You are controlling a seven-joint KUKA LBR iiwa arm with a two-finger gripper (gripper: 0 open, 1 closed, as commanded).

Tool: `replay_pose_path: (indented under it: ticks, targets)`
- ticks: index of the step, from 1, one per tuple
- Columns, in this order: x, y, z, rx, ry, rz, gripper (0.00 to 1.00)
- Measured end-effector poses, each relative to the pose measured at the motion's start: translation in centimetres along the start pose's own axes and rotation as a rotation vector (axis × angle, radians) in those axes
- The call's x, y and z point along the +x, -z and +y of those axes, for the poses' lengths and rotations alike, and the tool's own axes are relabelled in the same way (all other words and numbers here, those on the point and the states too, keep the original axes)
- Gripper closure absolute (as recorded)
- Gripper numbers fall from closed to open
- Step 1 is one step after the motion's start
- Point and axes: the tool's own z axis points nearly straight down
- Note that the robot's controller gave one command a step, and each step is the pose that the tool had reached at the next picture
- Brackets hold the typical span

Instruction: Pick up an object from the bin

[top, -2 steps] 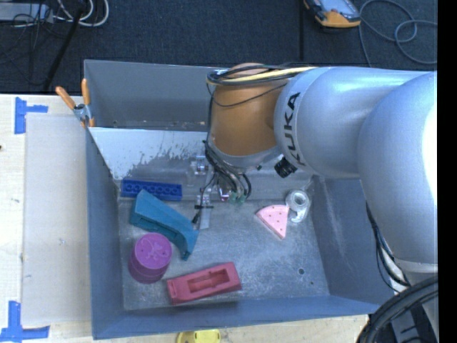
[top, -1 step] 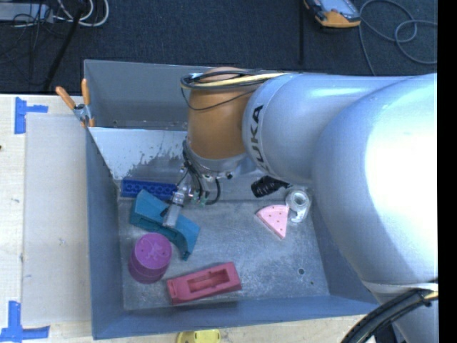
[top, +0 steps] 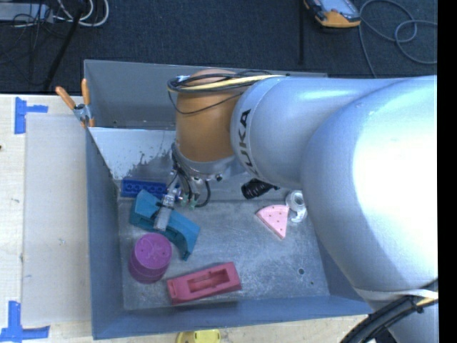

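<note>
Well, my gripper point(top: 168, 207) is down low in the left half of the bin point(top: 103, 227), right at a teal plastic piece point(top: 184, 231). That piece lies between a flat blue brick point(top: 140, 188) on its far side and a purple cup-like cylinder point(top: 150, 256) on its near side. The wrist's orange cover point(top: 203, 123) hides much of the tool from this angle. I cannot tell whether the pincer is released or clenched, nor whether it has the teal piece in it. I'd only say it is touching the piece or just above it.

My guess on handling: the teal piece looks like moulded hard plastic, so light, stiff and not fragile, with a smooth skin that may slip under metal. It seems bent, one slab lying to the left and another arm running toward the near right, so it could twist if gripped off-centre. I'd take hold across a thin wall near the middle, where the two parts meet, rather than over a broad face.

The brick sits just beside it, perhaps touching, and the cylinder is near, so a nudge could drag either along. The pink-red block point(top: 203, 283) by the near wall and the pink wedge point(top: 273, 220) to the right lie well apart.
</note>
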Motion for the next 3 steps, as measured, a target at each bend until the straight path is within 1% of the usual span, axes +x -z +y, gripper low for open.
replay_pose_path:
  ticks: [1,2,3]
  targets:
    - [0.7,0.2,0.5,-0.001,0.104,-0.001,0.00]
    - [0.4,-2.5,1.6,-0.018,-0.153,-0.011,0.00]
    - [1.0,-3.8,1.1,-0.002,-0.149,-0.003,1.00]
